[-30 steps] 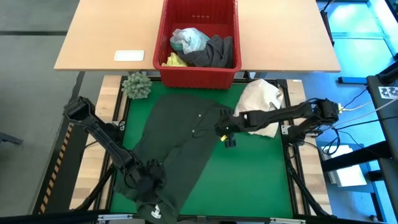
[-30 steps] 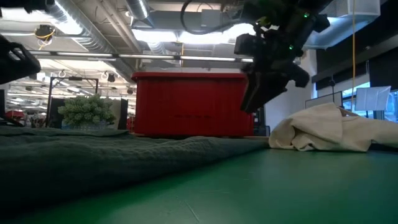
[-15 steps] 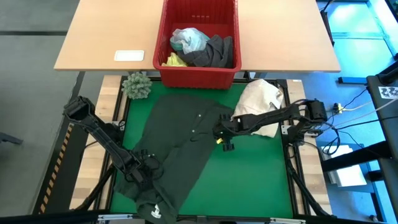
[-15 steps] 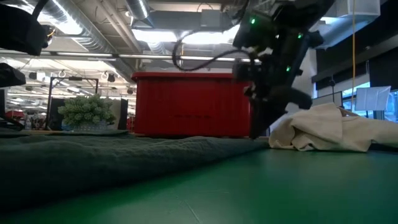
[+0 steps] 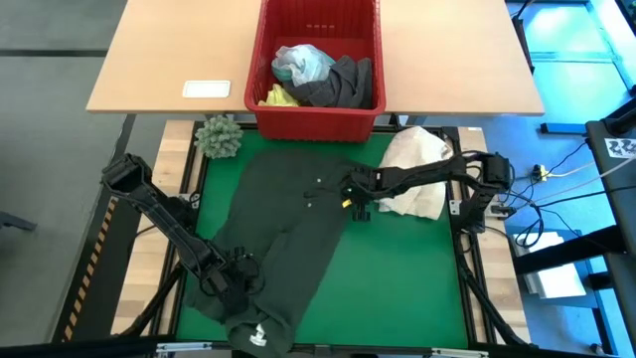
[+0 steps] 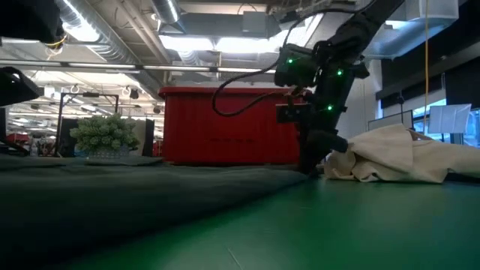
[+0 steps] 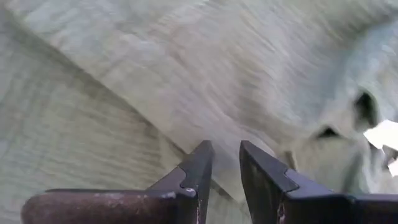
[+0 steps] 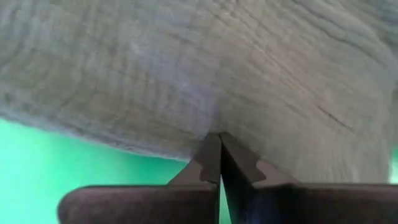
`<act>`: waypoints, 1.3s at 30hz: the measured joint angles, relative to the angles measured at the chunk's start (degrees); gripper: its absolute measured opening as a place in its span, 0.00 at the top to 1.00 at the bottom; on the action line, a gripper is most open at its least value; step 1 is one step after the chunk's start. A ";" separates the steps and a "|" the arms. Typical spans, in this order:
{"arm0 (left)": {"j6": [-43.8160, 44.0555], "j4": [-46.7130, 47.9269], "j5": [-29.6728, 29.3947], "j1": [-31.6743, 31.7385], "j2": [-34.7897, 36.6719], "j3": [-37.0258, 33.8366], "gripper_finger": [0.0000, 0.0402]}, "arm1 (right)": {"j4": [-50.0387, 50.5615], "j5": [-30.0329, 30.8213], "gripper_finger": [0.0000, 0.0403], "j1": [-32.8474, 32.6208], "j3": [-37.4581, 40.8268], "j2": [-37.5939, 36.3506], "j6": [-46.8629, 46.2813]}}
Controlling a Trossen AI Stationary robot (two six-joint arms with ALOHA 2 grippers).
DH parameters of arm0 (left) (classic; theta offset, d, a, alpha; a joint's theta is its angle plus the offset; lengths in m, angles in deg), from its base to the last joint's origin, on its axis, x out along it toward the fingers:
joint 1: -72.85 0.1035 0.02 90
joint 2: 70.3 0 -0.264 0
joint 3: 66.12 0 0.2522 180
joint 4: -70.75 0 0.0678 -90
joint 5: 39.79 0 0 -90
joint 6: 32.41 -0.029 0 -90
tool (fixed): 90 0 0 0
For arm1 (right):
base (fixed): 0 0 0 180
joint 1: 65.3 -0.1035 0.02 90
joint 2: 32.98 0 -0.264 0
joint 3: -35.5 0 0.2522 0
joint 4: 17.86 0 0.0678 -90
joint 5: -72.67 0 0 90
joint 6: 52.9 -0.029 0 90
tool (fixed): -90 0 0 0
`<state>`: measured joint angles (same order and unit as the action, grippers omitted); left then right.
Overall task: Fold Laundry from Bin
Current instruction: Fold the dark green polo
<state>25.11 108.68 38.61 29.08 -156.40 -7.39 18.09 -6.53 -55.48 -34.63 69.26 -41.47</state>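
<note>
From above, the dark shirt (image 5: 288,224) is lying spread on the green mat (image 5: 397,288); the right gripper (image 5: 356,199) is pinching its right edge. Low down, the bin (image 6: 232,124) is standing behind. At the left wrist, the left gripper (image 7: 224,163) is part open above the cloth near the mat's front-left corner. At the right wrist, fingers (image 8: 208,163) are shut on cloth. It looks soft and limp; edges suit gripping.

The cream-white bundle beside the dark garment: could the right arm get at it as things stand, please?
Probably not at once. The right end effector is shut on the edge of the dark garment. The cream-white bundle lies right under that arm with nothing else over it, so letting go should free the way.
</note>
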 joint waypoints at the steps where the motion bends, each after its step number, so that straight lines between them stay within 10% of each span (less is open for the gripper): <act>1: -0.80 -0.47 -0.20 0.00 0.00 0.00 0.81 | -0.15 0.31 0.98 0.69 0.01 0.01 0.89; 13: -5.22 0.85 1.44 2.45 0.00 0.12 0.81 | 0.76 -0.13 0.98 6.48 0.02 -0.25 4.93; 22: -5.49 32.44 0.46 2.24 -0.07 16.50 0.81 | 2.79 -2.65 0.98 2.64 0.08 -4.53 4.56; 39: 5.68 36.91 7.98 -15.14 -5.32 18.40 0.81 | 1.30 -0.06 0.98 -2.36 0.08 -7.29 2.17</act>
<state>30.78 145.59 46.58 13.94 -161.72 11.02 19.39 -6.59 -57.84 -34.56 61.97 -39.30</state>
